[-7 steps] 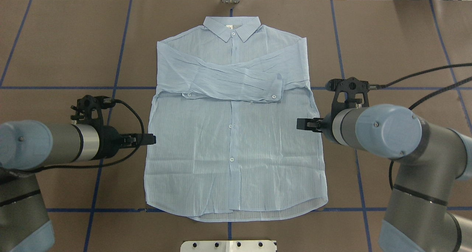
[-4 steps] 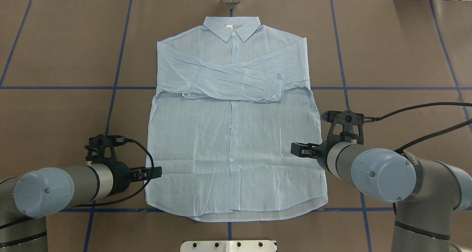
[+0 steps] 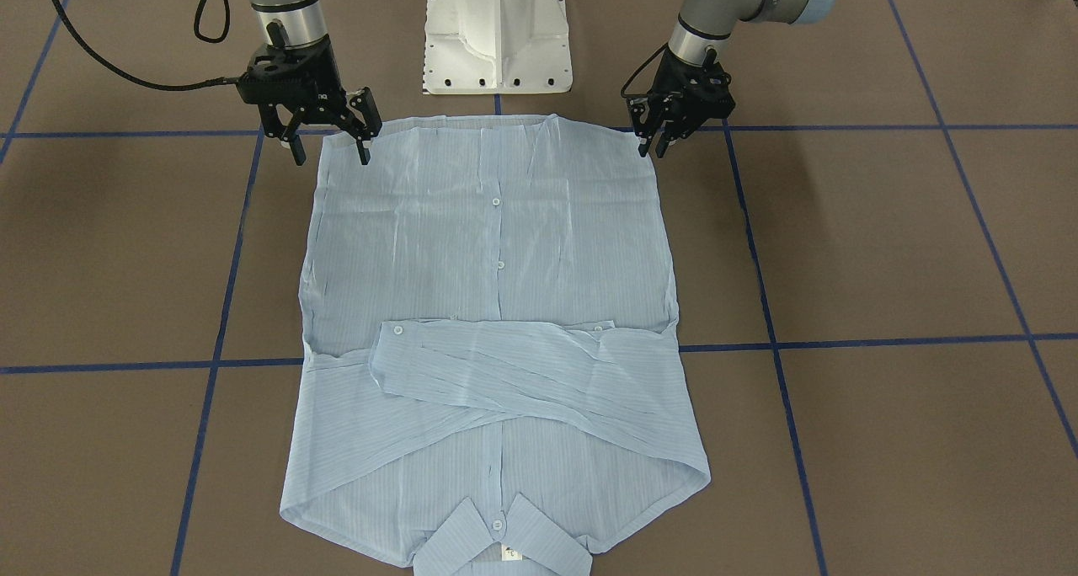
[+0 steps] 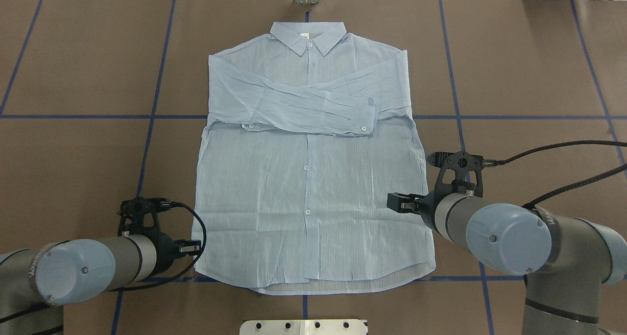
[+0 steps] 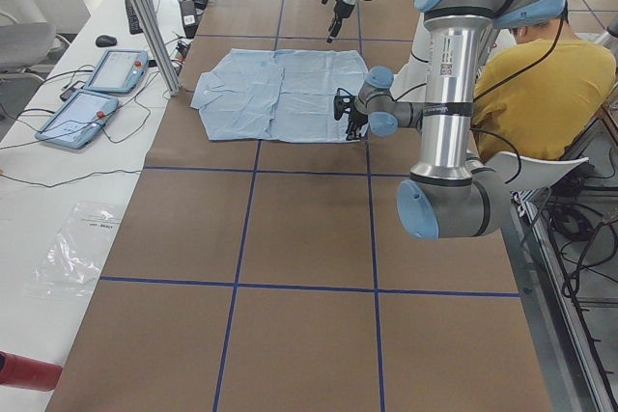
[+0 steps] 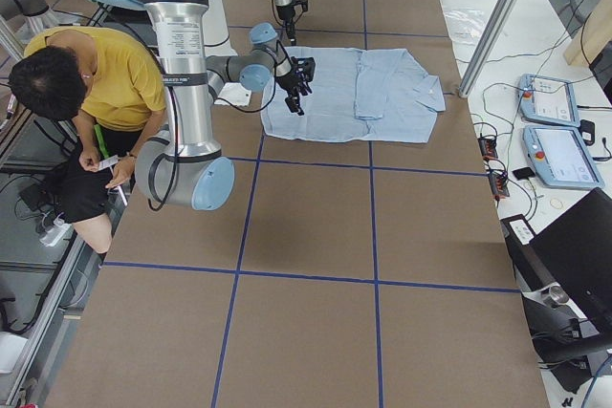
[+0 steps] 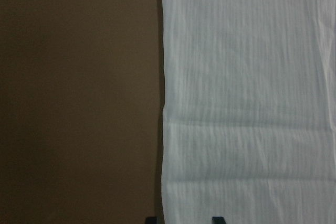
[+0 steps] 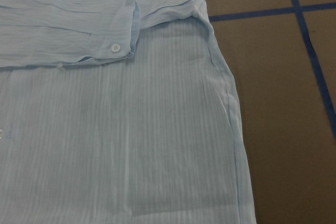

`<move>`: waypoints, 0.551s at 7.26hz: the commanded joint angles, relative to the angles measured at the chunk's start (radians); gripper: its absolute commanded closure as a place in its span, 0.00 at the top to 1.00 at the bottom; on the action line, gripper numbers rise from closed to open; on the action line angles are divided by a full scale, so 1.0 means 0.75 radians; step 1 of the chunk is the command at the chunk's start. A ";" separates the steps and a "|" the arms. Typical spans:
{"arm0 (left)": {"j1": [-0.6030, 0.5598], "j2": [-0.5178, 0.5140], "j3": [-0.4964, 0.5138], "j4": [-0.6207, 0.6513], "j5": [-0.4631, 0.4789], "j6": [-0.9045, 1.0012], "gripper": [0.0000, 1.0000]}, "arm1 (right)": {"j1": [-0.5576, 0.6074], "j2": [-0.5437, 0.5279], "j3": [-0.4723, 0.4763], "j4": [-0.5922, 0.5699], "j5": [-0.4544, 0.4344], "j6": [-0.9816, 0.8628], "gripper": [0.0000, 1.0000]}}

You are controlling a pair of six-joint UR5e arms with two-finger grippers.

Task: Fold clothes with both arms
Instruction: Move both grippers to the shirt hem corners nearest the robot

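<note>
Shirt (image 4: 308,188): flat on the brown surface (image 4: 529,56), front up, sleeves crossed over the chest.
Left arm (image 4: 98,264): jaws parted, empty — over the side edge near the hem.
Right arm (image 4: 504,232): jaws wide apart, empty — above the opposite hem corner.

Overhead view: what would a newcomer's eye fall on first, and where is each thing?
A pale blue shirt lies flat on the table, its collar far from the robot and both sleeves folded across its chest. The left tool and right tool, both open, flank its near hem, one at each side.
</note>
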 commanded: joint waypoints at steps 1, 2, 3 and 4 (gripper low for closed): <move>0.037 -0.003 -0.009 0.031 0.000 -0.001 0.35 | 0.000 -0.001 -0.002 0.000 -0.002 0.000 1.00; 0.068 -0.003 -0.005 0.033 0.000 -0.001 0.36 | -0.002 -0.001 -0.002 0.000 -0.002 0.000 1.00; 0.080 -0.012 -0.002 0.033 0.000 -0.001 0.36 | -0.002 -0.001 -0.002 0.000 -0.002 0.000 1.00; 0.093 -0.030 0.002 0.051 0.000 -0.001 0.36 | -0.002 0.001 -0.004 0.002 -0.002 0.000 1.00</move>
